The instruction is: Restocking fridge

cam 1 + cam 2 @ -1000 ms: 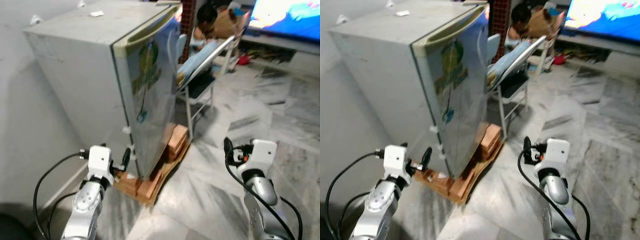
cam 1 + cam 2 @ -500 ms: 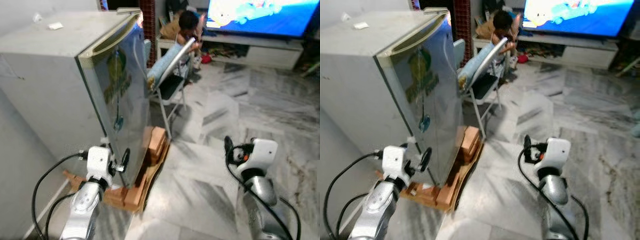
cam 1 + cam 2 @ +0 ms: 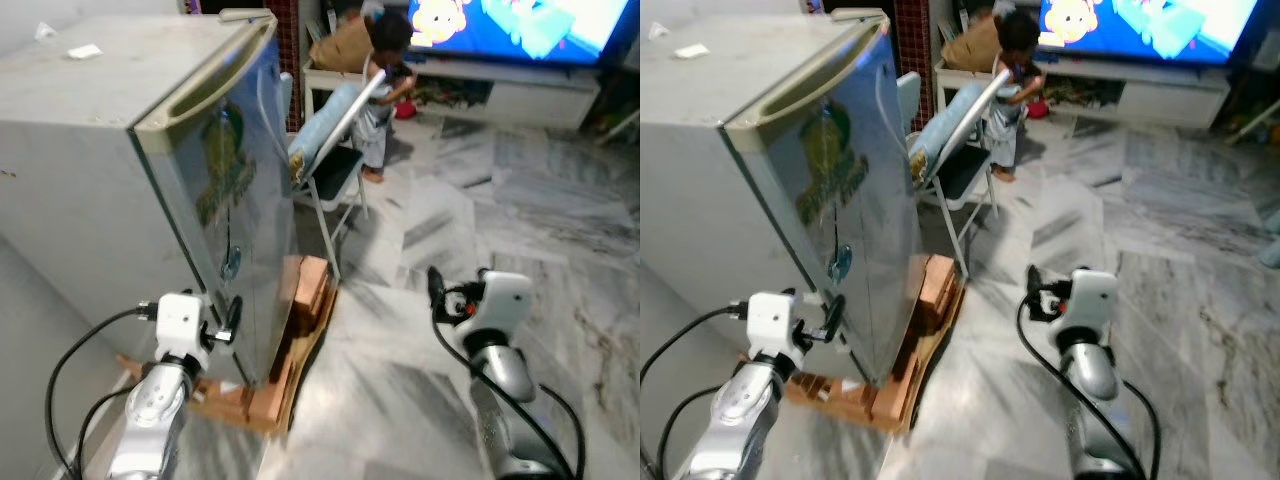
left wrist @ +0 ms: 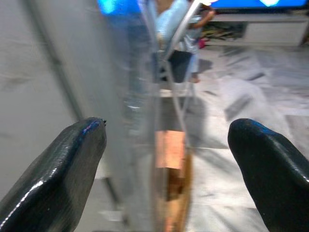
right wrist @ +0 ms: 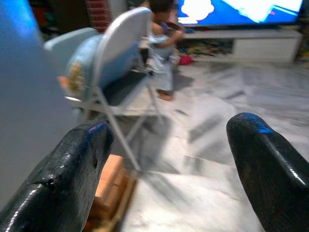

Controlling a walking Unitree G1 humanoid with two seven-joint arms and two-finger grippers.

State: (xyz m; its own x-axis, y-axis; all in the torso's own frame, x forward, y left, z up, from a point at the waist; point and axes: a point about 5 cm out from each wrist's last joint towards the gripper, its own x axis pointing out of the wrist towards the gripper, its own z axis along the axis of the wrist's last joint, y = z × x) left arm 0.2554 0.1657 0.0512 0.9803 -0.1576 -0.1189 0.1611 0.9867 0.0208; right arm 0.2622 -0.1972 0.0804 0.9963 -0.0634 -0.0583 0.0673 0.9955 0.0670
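I stand before the small grey fridge (image 3: pixel 150 180), door shut, raised on wooden blocks (image 3: pixel 300 300). My left gripper (image 3: pixel 228 322), fingers spread and empty, sits near the door's lower corner; my right gripper (image 3: pixel 436 288), also wide and empty, hangs over marble floor (image 3: pixel 520 210). Judged next: reach the top handle recess (image 3: pixel 205 85).

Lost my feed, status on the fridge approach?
Both grippers open, empty. Left gripper by fridge door corner; door shut. Folding chair and a person beyond.

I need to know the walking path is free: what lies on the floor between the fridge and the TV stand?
A folding chair stands right beside the fridge, with a person behind it; beyond that, bare marble floor up to the TV stand, per the eye views.
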